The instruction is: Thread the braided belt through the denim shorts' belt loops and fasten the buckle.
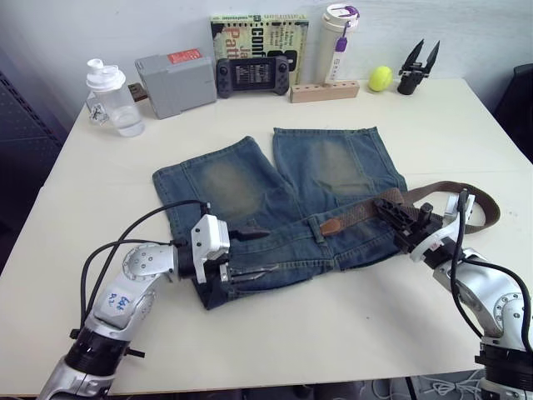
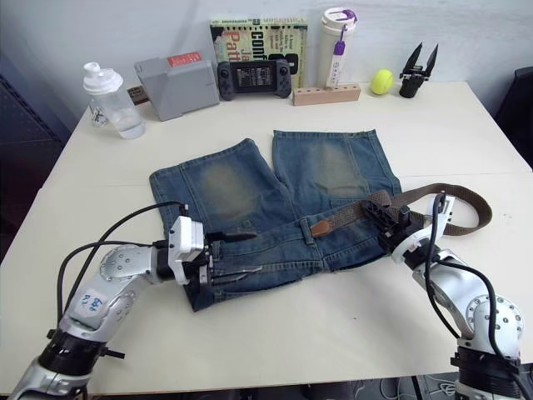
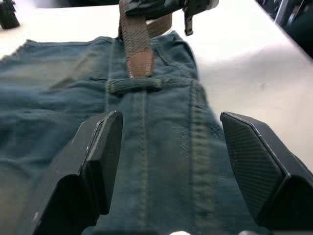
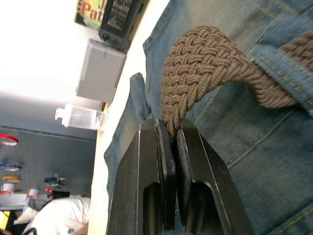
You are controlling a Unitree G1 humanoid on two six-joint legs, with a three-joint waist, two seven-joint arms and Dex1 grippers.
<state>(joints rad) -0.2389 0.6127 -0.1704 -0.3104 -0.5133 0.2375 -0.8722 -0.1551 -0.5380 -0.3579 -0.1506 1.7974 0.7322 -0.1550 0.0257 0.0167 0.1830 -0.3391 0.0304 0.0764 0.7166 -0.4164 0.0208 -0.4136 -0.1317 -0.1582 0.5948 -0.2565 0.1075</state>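
The denim shorts lie flat mid-table, waistband toward me. The braided belt runs along the waistband's right part and curves back in a loop at the right. My right gripper is shut on the braid, which bulges up just ahead of its fingertips; beyond it the belt passes under one belt loop. The belt's leather tip ends right at another of the belt loops. Over the waistband's left end my left gripper stands open, holding nothing. The buckle is hidden.
Along the table's far edge stand a clear shaker bottle, a grey box, a handheld console, a book, a white tumbler, a wooden block, a yellow ball and a black two-pronged tool.
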